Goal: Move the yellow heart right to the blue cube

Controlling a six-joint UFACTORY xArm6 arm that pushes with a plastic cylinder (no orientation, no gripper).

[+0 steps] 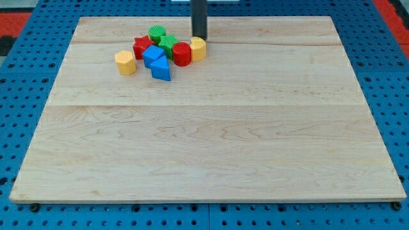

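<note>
My tip (199, 37) sits near the view's top, just above and touching or almost touching a yellow block (198, 48). That yellow block rests against the right side of a red cylinder (181, 54). The blue cube (153, 55) lies left of the red cylinder, with a second, wedge-like blue block (162, 69) just below it. Another yellow block (126, 62) stands apart at the left of the cluster. The yellow block by my tip is the heart.
A red star (142, 46), a green block (156, 32) and a green star (168, 44) crowd the top of the cluster. The wooden board (211, 147) lies on a blue pegboard.
</note>
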